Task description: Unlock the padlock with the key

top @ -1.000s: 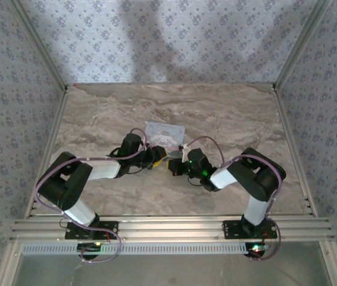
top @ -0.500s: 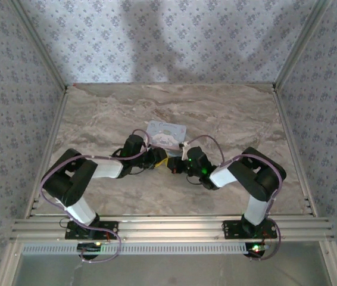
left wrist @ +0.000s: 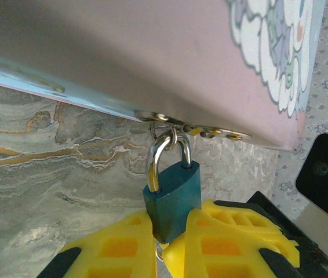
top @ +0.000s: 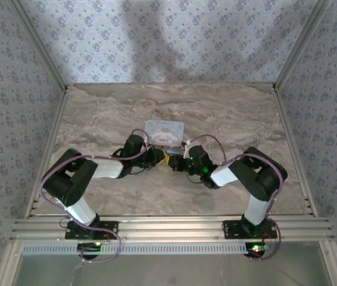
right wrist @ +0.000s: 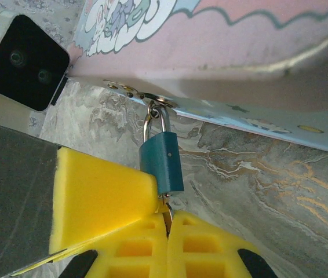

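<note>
Teal padlock (left wrist: 172,194) hangs by its shackle from the hasp (left wrist: 193,124) of the tin (top: 164,130) mid-tabletop (top: 228,113), w/ both arms meeting just in front of it. L hand (left wrist: 171,225) is clamped on the padlock's body, 1 yellow finger (left wrist: 112,249) each side. R hand (right wrist: 167,225) sits right below, its 2 fingers pinched nearly together on the key (right wrist: 166,209), a thin metal sliver touching the lock's underside.

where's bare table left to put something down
Crowded: centre, where left gripper on padlock meets right gripper on key by the tin. Free: the far strip between tin and back wall; the near patch between the grippers and front rail.
</note>
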